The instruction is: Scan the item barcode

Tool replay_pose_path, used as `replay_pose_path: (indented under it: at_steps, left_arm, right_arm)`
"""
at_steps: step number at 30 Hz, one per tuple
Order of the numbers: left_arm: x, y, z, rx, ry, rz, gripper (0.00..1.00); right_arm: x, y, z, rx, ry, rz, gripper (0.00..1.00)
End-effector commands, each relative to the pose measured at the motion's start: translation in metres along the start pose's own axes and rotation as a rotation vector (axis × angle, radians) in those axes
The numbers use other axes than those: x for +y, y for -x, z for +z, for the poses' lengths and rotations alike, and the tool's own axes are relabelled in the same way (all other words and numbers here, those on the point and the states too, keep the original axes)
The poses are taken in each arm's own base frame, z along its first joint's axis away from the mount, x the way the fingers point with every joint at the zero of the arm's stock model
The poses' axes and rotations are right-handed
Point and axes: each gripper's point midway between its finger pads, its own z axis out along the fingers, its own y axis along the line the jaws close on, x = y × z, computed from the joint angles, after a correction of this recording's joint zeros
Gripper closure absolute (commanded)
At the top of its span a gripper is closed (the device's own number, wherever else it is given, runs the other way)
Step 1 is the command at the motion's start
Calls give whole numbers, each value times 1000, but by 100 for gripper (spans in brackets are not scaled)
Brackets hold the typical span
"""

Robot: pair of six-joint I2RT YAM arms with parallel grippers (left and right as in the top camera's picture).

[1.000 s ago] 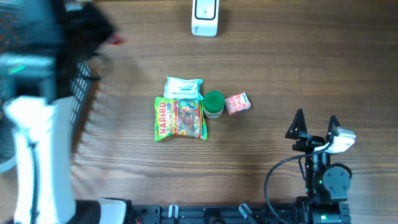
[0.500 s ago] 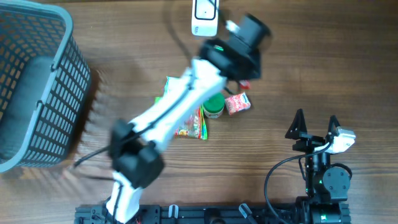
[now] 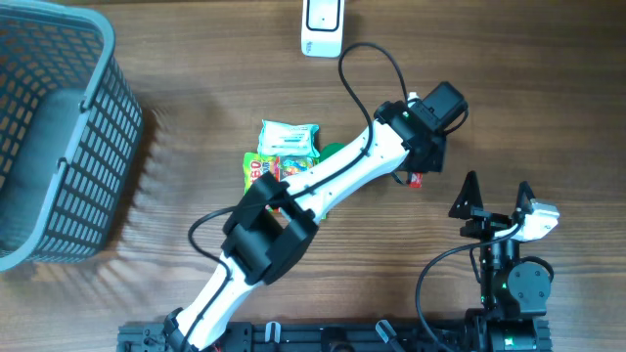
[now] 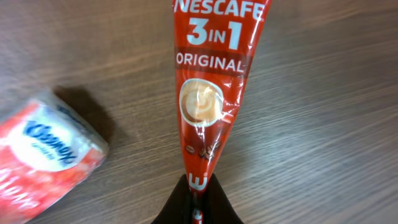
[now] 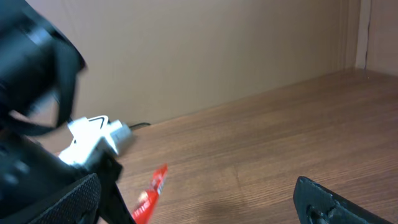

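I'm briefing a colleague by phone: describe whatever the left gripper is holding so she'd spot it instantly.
On the wooden table, look right of the snack packets to the left gripper. Pinched in it is a slim red stick sachet reading Nescafe 3 in 1 Original. Unlike the squat red-and-white tissue pack beside it, it is long and narrow.

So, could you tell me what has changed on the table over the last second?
The left gripper, shut on the Nescafe sachet, swung from over the basket at the far left across to the right of the Haribo bag. The right gripper stayed open in place; the bag and the scanner did not move.
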Motion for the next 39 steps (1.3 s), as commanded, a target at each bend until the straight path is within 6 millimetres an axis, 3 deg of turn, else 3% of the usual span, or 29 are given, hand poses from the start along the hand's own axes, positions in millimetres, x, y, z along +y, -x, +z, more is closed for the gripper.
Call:
replay_pose_path:
  at_steps: [1, 2, 4, 5, 8, 11, 14, 18, 21, 22, 25, 28, 30, 35, 39]
  left_arm:
    - [4, -19, 23, 87, 4, -48, 96]
    - [4, -18, 23, 83, 8, -47, 75]
    - [7, -13, 19, 54, 26, -45, 14]
    - [12, -7, 16, 30, 45, -45, 0]
    - [29, 17, -4, -66, 110, -55, 0]
    - [37, 51, -51, -167, 92, -11, 0]
    - [51, 94, -120, -328, 80, -30, 0]
    - [90, 155, -258, -626, 53, -103, 0]
    - [124, 174, -348, -808, 44, -155, 0]
    - [140, 176, -385, -881, 43, -186, 0]
    - [169, 170, -469, -1060, 68, -194, 0]
    - [193, 152, -548, -1242, 151, -184, 0]
    - [205, 137, -587, -1337, 237, -182, 0]
    - [228, 106, -642, -1467, 421, -211, 0]
    - [242, 88, -644, -1432, 471, -242, 0]
  right_arm:
    - [2, 0, 0, 0, 12, -16, 0]
    - [2, 0, 0, 1, 12, -17, 0]
    - [2, 0, 0, 1, 12, -17, 0]
    - [2, 0, 0, 1, 12, -17, 0]
    - [2, 0, 0, 0, 12, -16, 0]
    - [2, 0, 0, 0, 12, -16, 0]
    - [2, 0, 0, 1, 12, -17, 0]
    - [2, 0, 0, 0, 12, -16, 0]
    - [2, 0, 0, 0, 12, -16, 0]
    - [2, 0, 0, 1, 12, -17, 0]
    - [2, 0, 0, 0, 12, -16, 0]
    - [2, 0, 0, 0, 12, -17, 0]
    - [2, 0, 0, 0, 12, -16, 0]
    - [3, 3, 0, -10, 17, 15, 0]
    - [9, 0, 0, 4, 52, 64, 1]
